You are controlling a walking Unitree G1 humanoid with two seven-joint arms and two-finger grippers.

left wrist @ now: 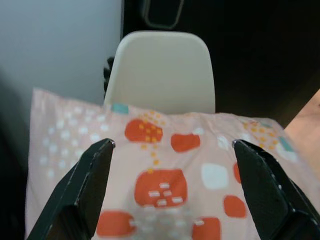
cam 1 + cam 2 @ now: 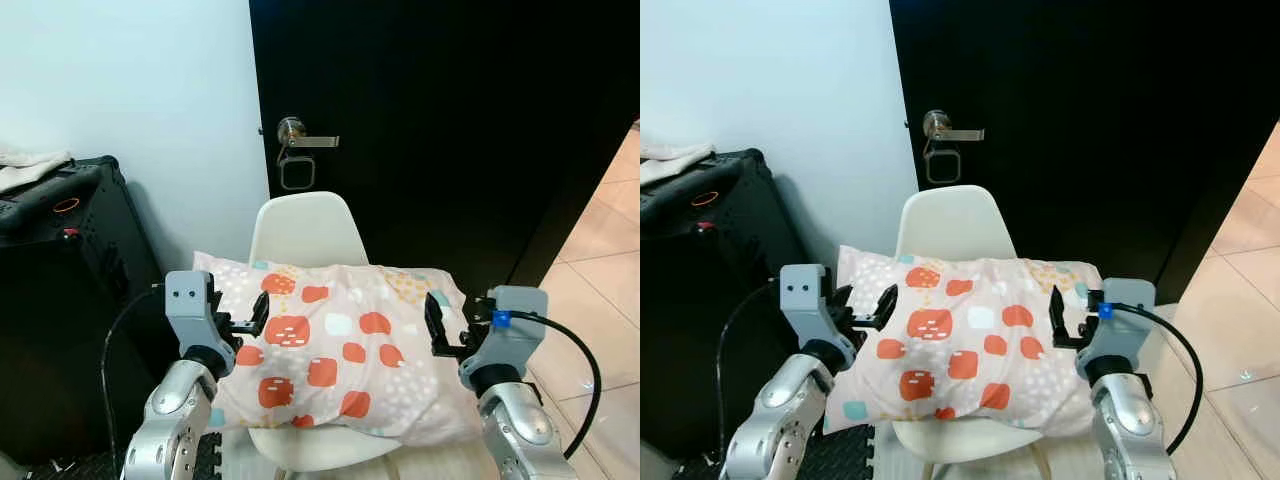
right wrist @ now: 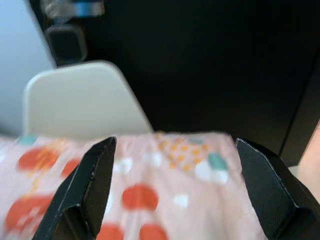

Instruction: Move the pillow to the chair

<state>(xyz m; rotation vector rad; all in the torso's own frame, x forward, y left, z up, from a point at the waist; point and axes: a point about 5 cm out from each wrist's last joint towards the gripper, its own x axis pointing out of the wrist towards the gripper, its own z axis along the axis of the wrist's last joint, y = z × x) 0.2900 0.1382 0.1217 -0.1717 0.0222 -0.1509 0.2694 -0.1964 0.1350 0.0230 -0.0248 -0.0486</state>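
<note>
Nearest the camera, both silver arms were up, and the left gripper (image 2: 248,322) hovered at the pillow's left end with its black fingers spread wide, nothing between them. The right gripper (image 2: 437,325) did the same at the pillow's right end, fingers parted and released. Between the two lay the pillow (image 2: 335,345), pale pink with orange blotches, resting across the seat of the white chair (image 2: 307,228) and overhanging both side edges. Whether either gripper touched the fabric could not be told. Behind the pillow rose the chair's backrest, then the black door (image 2: 450,130) with its metal handle (image 2: 305,140). Off left stood a black case (image 2: 65,260) against the pale wall.
</note>
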